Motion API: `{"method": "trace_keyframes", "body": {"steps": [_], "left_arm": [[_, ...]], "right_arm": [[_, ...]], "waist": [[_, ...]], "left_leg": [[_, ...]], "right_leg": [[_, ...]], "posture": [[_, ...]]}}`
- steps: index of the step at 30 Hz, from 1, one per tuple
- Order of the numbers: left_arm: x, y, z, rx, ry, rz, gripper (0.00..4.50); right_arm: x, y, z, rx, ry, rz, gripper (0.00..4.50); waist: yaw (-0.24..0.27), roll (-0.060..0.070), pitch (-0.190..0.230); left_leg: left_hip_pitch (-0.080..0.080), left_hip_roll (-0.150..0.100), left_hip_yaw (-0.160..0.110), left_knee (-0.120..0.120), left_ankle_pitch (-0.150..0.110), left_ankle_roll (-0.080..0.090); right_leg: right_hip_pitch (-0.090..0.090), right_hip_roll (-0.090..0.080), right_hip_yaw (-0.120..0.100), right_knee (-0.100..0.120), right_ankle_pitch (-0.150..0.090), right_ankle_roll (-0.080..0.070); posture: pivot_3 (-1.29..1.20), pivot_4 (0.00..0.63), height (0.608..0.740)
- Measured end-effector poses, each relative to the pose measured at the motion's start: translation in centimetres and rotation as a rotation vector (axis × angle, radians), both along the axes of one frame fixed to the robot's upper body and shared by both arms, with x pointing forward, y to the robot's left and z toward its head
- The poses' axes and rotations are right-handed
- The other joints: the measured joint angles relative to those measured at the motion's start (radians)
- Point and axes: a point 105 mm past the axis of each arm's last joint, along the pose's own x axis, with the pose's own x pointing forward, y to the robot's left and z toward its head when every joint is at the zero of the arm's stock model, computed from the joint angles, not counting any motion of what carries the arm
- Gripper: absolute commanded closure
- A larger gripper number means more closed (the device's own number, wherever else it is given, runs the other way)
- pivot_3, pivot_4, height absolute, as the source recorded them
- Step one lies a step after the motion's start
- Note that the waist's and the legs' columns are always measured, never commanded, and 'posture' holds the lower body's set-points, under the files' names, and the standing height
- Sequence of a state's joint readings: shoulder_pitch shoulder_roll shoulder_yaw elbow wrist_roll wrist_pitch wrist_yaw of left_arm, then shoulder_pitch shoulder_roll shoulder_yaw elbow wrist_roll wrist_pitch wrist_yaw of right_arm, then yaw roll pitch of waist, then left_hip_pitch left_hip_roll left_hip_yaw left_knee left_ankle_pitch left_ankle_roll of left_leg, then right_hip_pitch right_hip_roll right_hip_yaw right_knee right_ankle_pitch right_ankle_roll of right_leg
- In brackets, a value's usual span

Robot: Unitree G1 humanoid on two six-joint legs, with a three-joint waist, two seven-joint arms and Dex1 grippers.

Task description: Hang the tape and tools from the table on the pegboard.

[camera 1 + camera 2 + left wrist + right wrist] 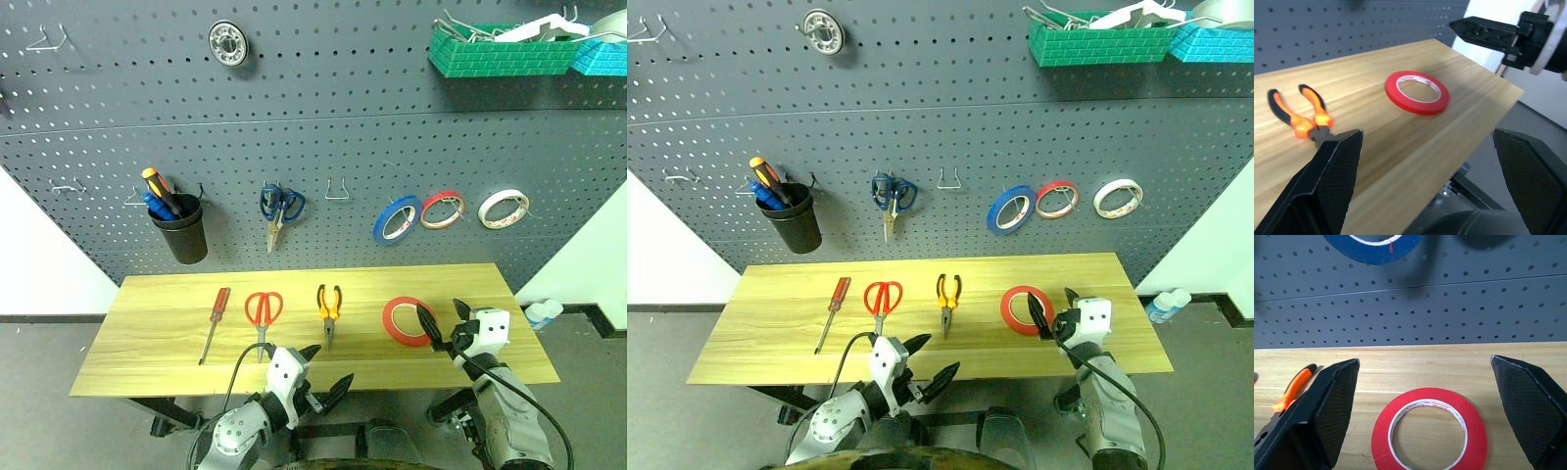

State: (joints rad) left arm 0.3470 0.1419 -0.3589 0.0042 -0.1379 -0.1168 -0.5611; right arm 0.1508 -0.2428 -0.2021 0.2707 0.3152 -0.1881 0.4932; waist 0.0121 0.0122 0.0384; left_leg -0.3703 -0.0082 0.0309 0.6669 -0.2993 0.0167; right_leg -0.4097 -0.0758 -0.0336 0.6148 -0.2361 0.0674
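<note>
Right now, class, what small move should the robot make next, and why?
Probably ease the right gripper forward and down onto the tape. Its fingers are open, the roll lies flat on the table just ahead of them, untouched.

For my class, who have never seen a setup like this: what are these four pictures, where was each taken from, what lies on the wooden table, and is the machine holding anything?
This is a humanoid robot with two arms, each ending in a gripper of two black fingers. Two pictures come from cameras on its head, looking down over a light yellowish wooden table and a dark grey pegboard on the wall. The other two come from a camera on each wrist, looking out between that gripper's fingers.

On the table lie, from the robot's left to right, a red-handled screwdriver, red-handled scissors, small pliers with orange-and-black handles and a large red-orange tape roll.

Nothing is held. The left gripper and the right gripper are both open, near the table's front edge; the right one faces the tape roll.
</note>
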Motion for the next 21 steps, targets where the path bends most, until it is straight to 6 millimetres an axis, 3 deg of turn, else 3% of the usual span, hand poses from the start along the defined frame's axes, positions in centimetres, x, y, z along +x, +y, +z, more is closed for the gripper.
{"method": "trace_keyframes", "body": {"steps": [6,13,16,17,19,21], "left_arm": [[0.5,1.5,0.3,0.031,-0.027,0.038,0.08],[-0.2,2.3,0.7,0.030,-0.025,0.063,0.08],[-0.4,3.5,1.4,0.004,-0.010,0.068,0.08],[-0.1,5.8,1.9,0.016,0.003,0.043,0.08],[1.9,12.5,3.7,0.106,-0.017,0.098,0.08],[3.6,16.4,6.7,0.136,-0.087,0.161,0.08]], "right_arm": [[-1.1,0.7,-0.8,-0.010,0.033,0.020,0.00],[-2.5,1.2,-1.5,-0.012,0.065,0.041,0.00],[-3.3,2.1,-1.8,-0.003,0.077,0.069,0.00],[-3.6,2.7,-2.0,0.004,0.084,0.083,0.00],[-4.1,3.1,-2.2,0.002,0.095,0.095,0.00],[-4.8,3.1,-2.5,0.001,0.110,0.092,0.00]], "waist": [[0.000,0.000,0.000],[-0.001,0.000,0.000],[-0.002,0.001,0.001],[-0.005,0.001,0.002],[-0.006,-0.003,0.006],[-0.006,0.004,0.006]], "left_leg": [[0.000,0.000,0.000,0.000,0.000,0.000],[-0.001,0.000,0.000,0.000,-0.001,-0.002],[-0.001,0.001,0.000,-0.001,-0.002,-0.003],[-0.001,0.004,-0.001,-0.002,-0.002,-0.004],[-0.004,0.009,-0.003,-0.001,-0.002,-0.004],[-0.003,0.009,-0.002,-0.001,-0.002,-0.004]], "right_leg": [[0.000,0.000,0.000,0.000,0.000,0.000],[-0.001,-0.001,0.000,-0.001,0.000,0.000],[-0.002,-0.001,0.000,0.000,-0.001,0.000],[-0.004,0.000,-0.001,0.000,-0.001,0.000],[-0.010,0.004,-0.007,0.000,-0.001,-0.002],[-0.008,0.003,-0.008,-0.001,0.000,-0.002]], "posture": [[0.00,0.000,0.740],[-0.01,0.000,0.740],[-0.02,0.000,0.740],[-0.02,0.000,0.740],[-0.03,0.000,0.740],[-0.03,0.000,0.740]]}}
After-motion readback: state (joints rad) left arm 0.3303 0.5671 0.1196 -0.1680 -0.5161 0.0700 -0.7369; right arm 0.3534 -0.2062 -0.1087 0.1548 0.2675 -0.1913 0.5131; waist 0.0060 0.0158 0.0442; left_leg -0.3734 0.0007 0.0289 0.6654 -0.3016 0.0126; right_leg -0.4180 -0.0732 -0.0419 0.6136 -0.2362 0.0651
